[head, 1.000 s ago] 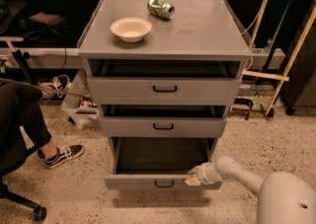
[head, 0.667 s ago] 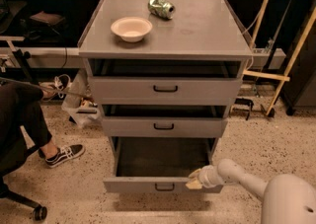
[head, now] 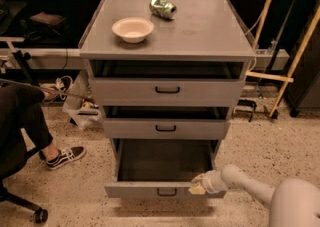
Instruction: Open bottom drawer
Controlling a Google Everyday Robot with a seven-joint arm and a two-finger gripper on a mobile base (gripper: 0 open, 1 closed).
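The bottom drawer (head: 135, 189) of the grey cabinet stands pulled far out, its dark inside showing and its black bar handle (head: 166, 192) facing me. My gripper (head: 197, 185) is at the top right of that drawer's front, to the right of the handle, with the white arm reaching in from the lower right. The pale fingertips rest against the front's upper edge. Above, the middle drawer (head: 165, 128) and top drawer (head: 167, 90) are each slid out a little.
On the cabinet top (head: 200, 31) sit a cream bowl (head: 132, 29) and a crushed green can (head: 163, 8). A seated person's leg and black shoe (head: 65, 155) lie at the left. A wooden frame (head: 280, 66) leans at the right. The floor is speckled.
The bottom drawer has come out a little further toward me, with the gripper staying on the right of its front.
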